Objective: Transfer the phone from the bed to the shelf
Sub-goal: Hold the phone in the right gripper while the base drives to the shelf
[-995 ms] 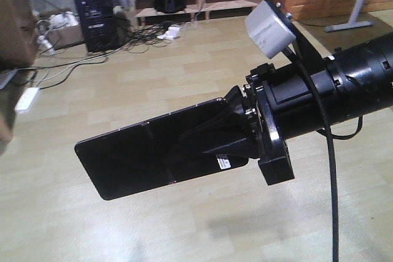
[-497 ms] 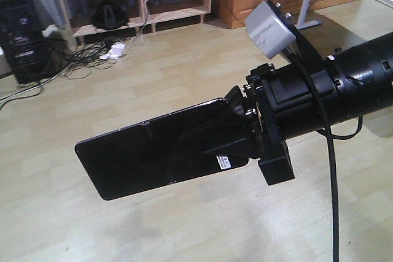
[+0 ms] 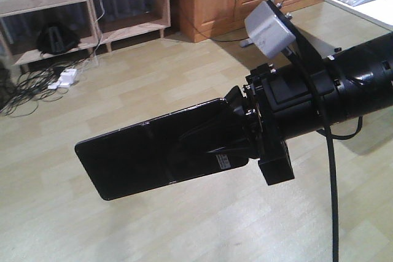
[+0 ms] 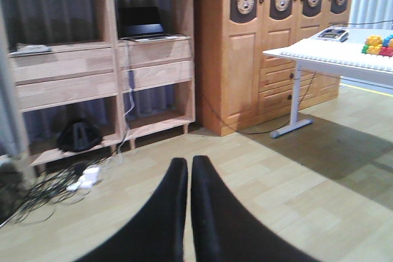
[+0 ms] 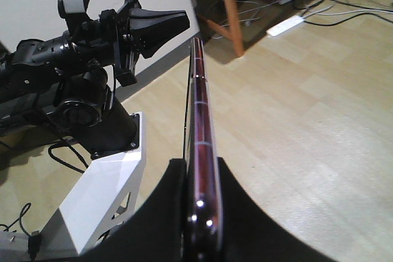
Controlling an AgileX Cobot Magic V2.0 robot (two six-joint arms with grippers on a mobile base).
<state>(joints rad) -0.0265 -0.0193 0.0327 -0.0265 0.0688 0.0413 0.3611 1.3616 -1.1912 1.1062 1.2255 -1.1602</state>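
Phone (image 3: 135,157) sits clamped between right gripper (image 5: 199,179) fingers, projecting beyond their tips; left gripper (image 4: 189,164) fingers pressed together, empty.

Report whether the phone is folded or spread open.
Spread open. The phone juts from the right claw as one flat slab; its edge runs straight in the right wrist view.

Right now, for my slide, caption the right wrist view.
Right gripper holds the phone edge-on; shut left gripper beyond.
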